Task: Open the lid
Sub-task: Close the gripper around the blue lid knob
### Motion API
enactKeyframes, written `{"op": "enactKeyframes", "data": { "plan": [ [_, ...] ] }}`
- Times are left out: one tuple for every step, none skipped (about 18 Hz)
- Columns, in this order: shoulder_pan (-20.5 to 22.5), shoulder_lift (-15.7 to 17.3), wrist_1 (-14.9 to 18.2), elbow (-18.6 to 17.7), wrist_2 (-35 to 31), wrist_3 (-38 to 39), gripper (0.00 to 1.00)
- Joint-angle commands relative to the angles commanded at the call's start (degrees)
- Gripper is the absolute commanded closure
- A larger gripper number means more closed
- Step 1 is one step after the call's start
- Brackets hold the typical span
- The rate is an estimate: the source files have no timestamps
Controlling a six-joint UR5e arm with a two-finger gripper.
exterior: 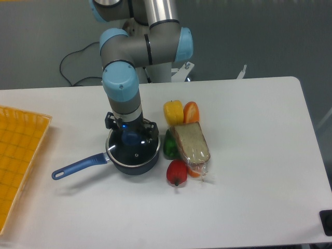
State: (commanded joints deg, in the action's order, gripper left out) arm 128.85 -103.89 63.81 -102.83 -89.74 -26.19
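Over lid, pincer open.

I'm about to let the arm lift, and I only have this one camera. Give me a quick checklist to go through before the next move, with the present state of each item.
1. Gripper centred over the lid's blue knob: ok, it sits straight above the saucepan's middle.
2. Fingers closed on the knob: not ok, they are open.
3. Lid seated on the saucepan: ok, its rim looks level with the pan's edge.
4. Saucepan handle free: ok, it points left with nothing touching it.
5. Room beside the pan: not ok, the green pepper lies close to its right side.
6. Yellow tray out of the way: ok, it is at the far left edge.
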Motion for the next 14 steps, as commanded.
{"op": "enactKeyframes", "data": {
  "plan": [
    [0.0,0.0,0.0,0.0,0.0,0.0,0.07],
    [0.0,0.0,0.0,-0.1,0.0,0.0,0.07],
    [0.0,-0.2,0.0,-0.1,0.0,0.0,0.07],
    [0.0,-0.3,0.0,-0.1,0.0,-0.1,0.07],
    [0.0,-0.3,0.0,-0.1,0.0,-0.1,0.07],
    [-0.1,-0.3,0.0,-0.1,0.0,-0.1,0.07],
    [-0.1,-0.3,0.0,-0.1,0.0,-0.1,0.07],
    [-0.1,-0.3,0.0,-0.1,-0.1,-0.1,0.07],
    [-0.1,-0.3,0.0,-0.2,-0.2,-0.1,0.07],
    [-0.1,-0.3,0.0,-0.2,-0.4,-0.1,0.07],
    [-0.1,-0.4,-0.3,-0.2,-0.6,-0.1,0.07],
    [-0.1,-0.3,-0.4,-0.2,-0.6,-0.1,0.09],
    [-0.1,-0.4,-0.3,-0.2,-0.6,-0.1,0.11],
    [-0.1,-0.4,-0.4,-0.2,-0.6,-0.1,0.13]
  ]
}}
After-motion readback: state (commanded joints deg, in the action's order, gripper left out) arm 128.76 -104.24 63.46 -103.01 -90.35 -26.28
